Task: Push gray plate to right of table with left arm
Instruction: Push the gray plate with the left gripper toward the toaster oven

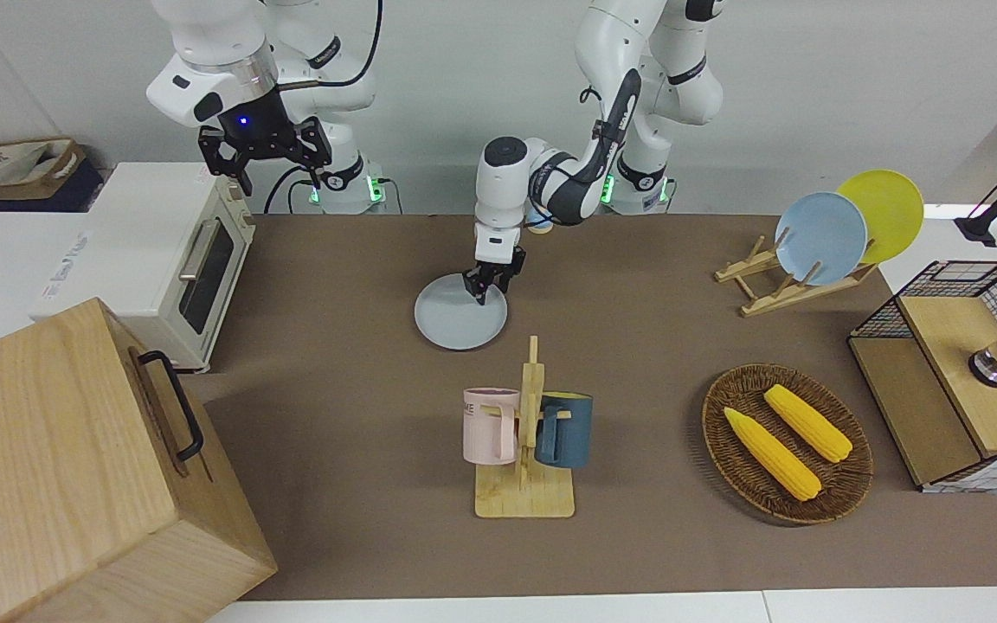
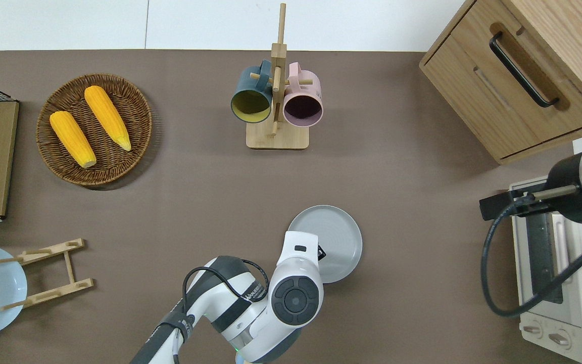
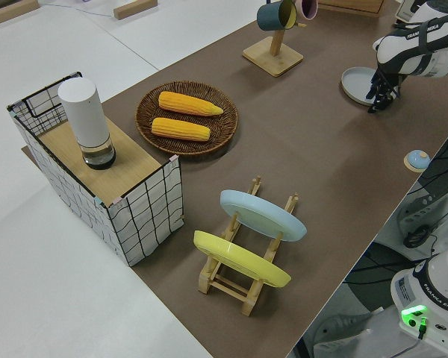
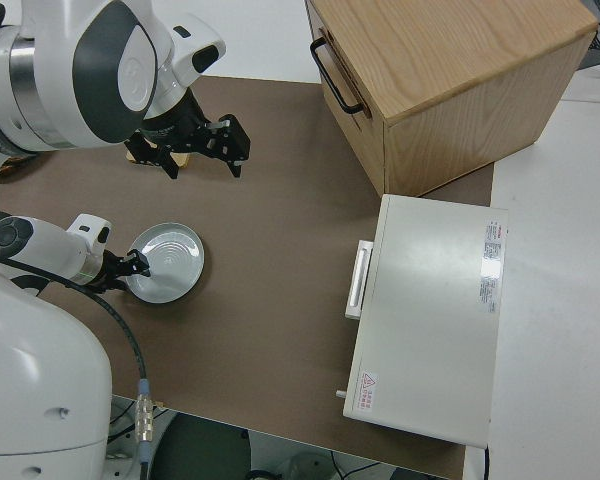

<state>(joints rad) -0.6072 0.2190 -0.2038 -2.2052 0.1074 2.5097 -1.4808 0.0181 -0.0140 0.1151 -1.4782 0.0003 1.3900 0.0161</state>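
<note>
The left gripper [image 1: 488, 288] sits low at the gray plate's [image 1: 455, 322] robot-side rim; its wrist hides the fingertips overhead, so their spread cannot be told. The right arm is parked.

The front camera faced the robots from across the tabletop [image 1: 334, 433]; the overhead one looked straight down. The left side camera watched diagonally from one end, the right side one from above. All four shared the gray plate [image 1: 455, 324].
</note>
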